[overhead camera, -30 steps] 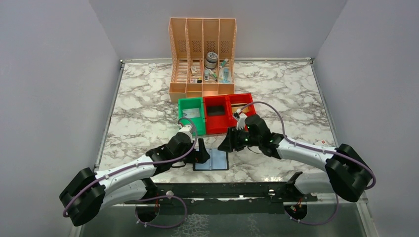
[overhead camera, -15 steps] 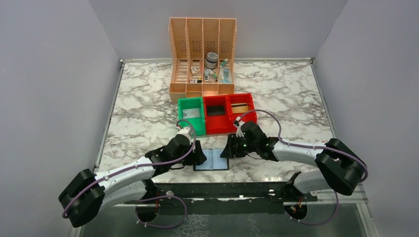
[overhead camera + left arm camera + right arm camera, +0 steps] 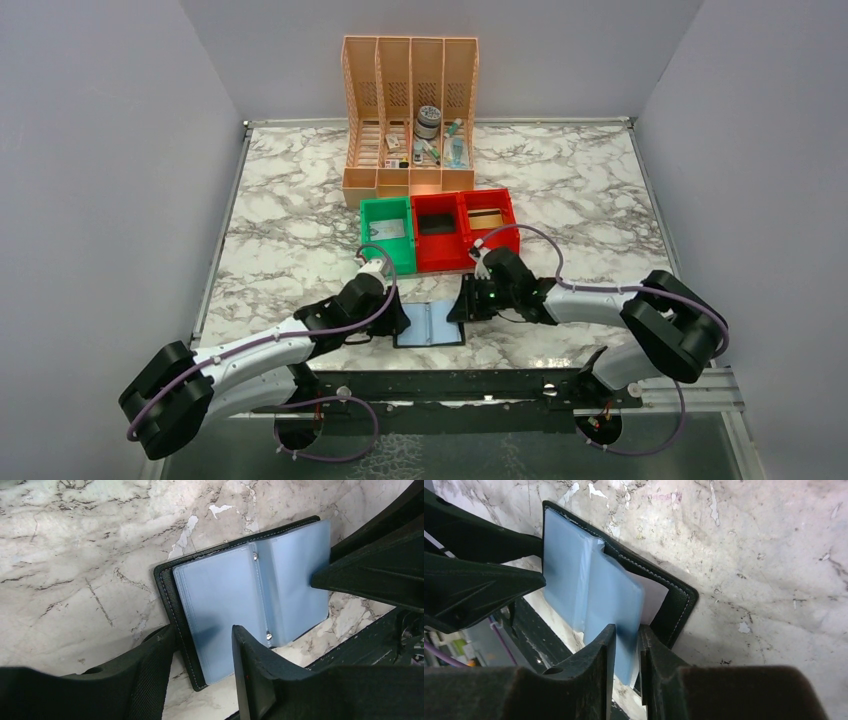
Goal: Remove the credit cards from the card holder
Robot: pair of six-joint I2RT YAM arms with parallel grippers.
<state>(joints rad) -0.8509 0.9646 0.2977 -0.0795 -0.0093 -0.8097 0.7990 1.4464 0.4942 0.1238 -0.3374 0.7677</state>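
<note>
Black card holder [image 3: 430, 324] lies open on the marble table [image 3: 300, 230], close to its near edge, between both arms. The left gripper [image 3: 201, 630] straddles its left border, jaws parted, grasping nothing. The right gripper [image 3: 627, 628] nips the pale blue lining [image 3: 569, 575]; a pale card [image 3: 652, 599] peeks beneath. Pin the cover down, then turn the lining over to the left.

Both the left arm [image 3: 250, 350] and the right arm [image 3: 590, 297] have bulky black joint housings linked by slim white tubes. A purple cable [image 3: 330, 327] runs along each. A green light [image 3: 488, 297] glows on the right wrist. The left gripper [image 3: 202, 640] and right gripper [image 3: 626, 632] have matte black, wedge-shaped fingers.
</note>
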